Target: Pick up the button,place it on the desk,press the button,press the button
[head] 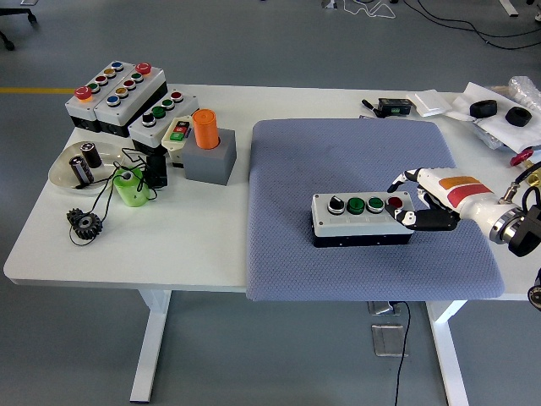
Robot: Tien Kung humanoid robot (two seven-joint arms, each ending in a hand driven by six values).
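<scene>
A white button box (362, 217) with a black selector knob, two green buttons and a red button (394, 203) lies on the blue-grey mat (355, 161). My right hand (423, 200) is at the box's right end, fingers held over that end, thumb (420, 220) at the near side, fingertips by the red button. It is poised over the box without lifting it. The left arm is out of view.
At the back left stand three more button boxes (127, 95), a grey block with an orange cylinder (205, 128), a small green-and-red switch box, a dish with batteries (80, 165), a green spool, a black gear (84, 223) and wires. Small black items lie at the back right.
</scene>
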